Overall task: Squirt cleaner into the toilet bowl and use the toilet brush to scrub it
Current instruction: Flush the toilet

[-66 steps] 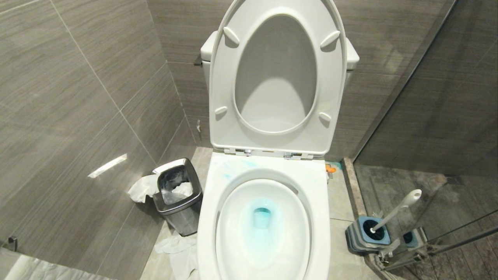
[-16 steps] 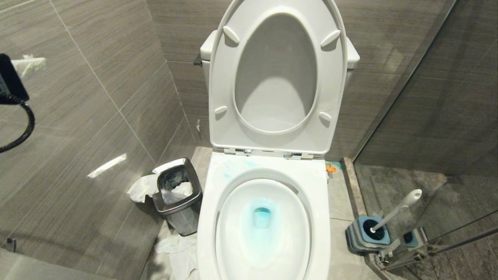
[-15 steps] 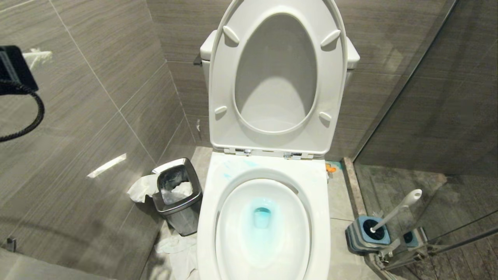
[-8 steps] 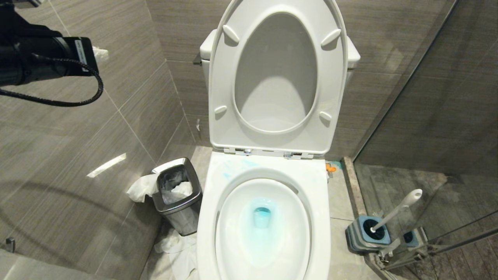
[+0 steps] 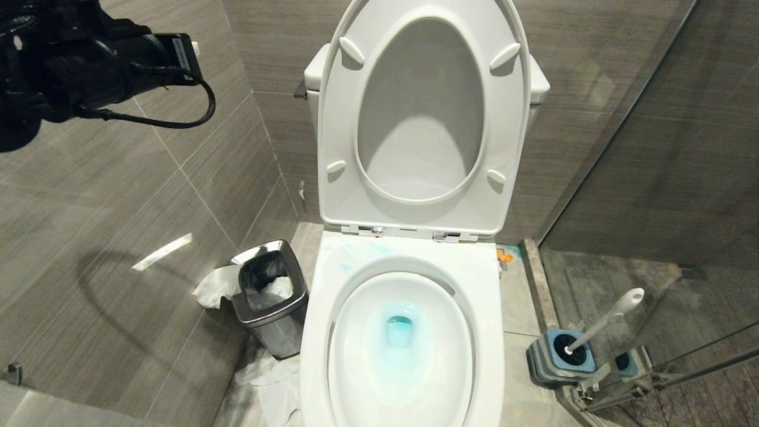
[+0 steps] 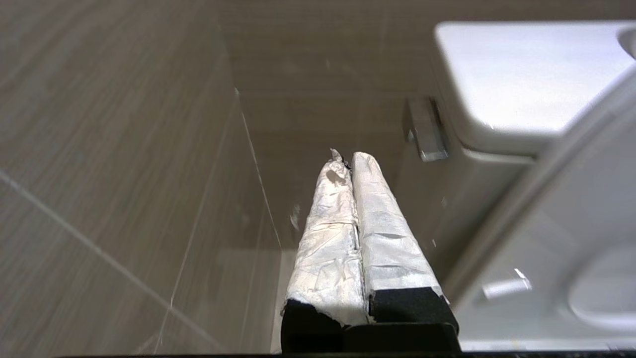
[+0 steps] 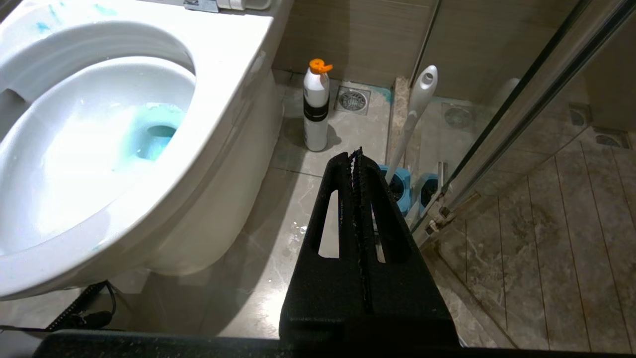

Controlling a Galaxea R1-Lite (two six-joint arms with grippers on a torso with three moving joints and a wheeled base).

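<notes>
We cannot read any writing on the cleaner (image 7: 316, 107): we see only a white bottle with an orange cap and a dark band around its middle. It stands upright on the floor (image 7: 278, 209), just beside the base of the toilet and near a round floor drain (image 7: 352, 100). The toilet bowl (image 5: 401, 356) has its seat and lid raised, and it holds water that is coloured blue-green around the outlet; some blue smears lie on the back of the rim. The toilet brush (image 5: 605, 321) leans in its square blue-and-grey holder (image 5: 557, 359), which stands on the floor at the glass partition (image 5: 652, 178), to the right of the toilet. A steel waste bin (image 5: 270, 299) at the left of the toilet contains crumpled white paper, and more paper lies on the floor around it. Our left gripper (image 6: 348, 159) is high beside the cistern (image 6: 521, 79), its taped fingers pressed together and holding nothing. Our right gripper (image 7: 356, 155) hangs in front of the brush holder, its black fingers closed and empty too.
</notes>
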